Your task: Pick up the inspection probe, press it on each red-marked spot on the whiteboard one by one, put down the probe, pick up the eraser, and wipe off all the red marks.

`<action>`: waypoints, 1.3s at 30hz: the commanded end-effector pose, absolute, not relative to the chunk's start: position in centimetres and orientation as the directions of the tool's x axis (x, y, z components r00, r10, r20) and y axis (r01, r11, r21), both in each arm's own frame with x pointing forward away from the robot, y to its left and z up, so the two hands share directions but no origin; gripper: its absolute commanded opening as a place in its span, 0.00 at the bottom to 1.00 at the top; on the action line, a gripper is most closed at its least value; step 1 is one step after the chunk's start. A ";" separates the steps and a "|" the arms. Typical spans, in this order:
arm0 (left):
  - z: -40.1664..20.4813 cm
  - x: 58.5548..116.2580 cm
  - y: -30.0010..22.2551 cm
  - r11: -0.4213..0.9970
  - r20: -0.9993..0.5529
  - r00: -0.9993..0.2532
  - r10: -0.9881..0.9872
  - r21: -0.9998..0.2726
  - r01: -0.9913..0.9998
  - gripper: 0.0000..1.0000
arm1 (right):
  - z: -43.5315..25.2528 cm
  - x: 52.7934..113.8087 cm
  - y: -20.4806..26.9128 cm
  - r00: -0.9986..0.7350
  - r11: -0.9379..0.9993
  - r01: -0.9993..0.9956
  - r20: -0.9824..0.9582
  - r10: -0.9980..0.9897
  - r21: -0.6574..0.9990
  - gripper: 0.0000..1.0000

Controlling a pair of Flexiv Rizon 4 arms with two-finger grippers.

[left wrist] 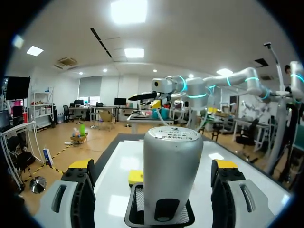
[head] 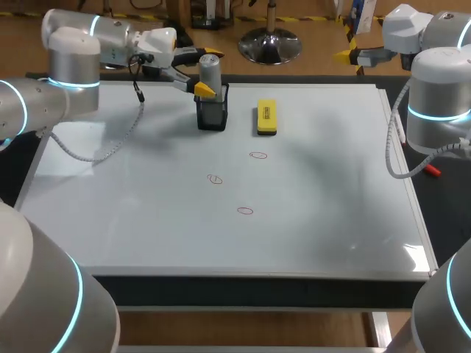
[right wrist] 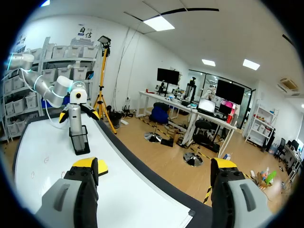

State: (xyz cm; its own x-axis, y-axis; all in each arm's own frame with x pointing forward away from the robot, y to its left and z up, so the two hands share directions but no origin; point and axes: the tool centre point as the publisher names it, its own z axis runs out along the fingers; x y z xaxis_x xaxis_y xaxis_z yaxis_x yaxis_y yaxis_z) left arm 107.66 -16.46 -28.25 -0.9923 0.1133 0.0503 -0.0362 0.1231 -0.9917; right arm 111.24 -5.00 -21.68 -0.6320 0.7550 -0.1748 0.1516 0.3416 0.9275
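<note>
Astride probe (left wrist: 173,175), L fingers (left wrist: 78,166) apart, no contact; R fingers (right wrist: 86,164) apart, empty; tip hidden.

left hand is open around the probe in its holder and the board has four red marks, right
Not four: the head view shows three red marks on the board. The left hand is open around the probe in its holder, as you said.
</note>
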 end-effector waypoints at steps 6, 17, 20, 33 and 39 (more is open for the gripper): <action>-28.4 107.4 -17.5 0.127 0.047 -0.996 0.075 -0.991 -0.038 1.00 | -21.7 111.3 -5.0 -0.632 0.341 0.151 -0.175 0.755 0.928 1.00; -28.4 106.9 -17.2 0.143 0.043 -0.999 0.034 -0.989 -0.038 1.00 | -21.7 111.3 -5.0 -0.632 0.341 0.151 -0.175 0.755 0.928 1.00; -28.4 106.9 -17.2 0.143 0.045 -0.999 0.030 -0.989 -0.041 1.00 | -21.7 111.3 -5.0 -0.632 0.341 0.151 -0.175 0.755 0.928 1.00; -28.6 107.0 -17.6 0.140 0.050 -0.998 0.038 -0.989 -0.044 1.00 | -21.7 111.3 -5.0 -0.632 0.341 0.151 -0.175 0.755 0.928 1.00; -28.8 107.1 -17.6 0.138 0.051 -0.998 0.041 -0.989 -0.045 0.39 | -21.7 111.3 -5.0 -0.632 0.341 0.151 -0.175 0.755 0.928 1.00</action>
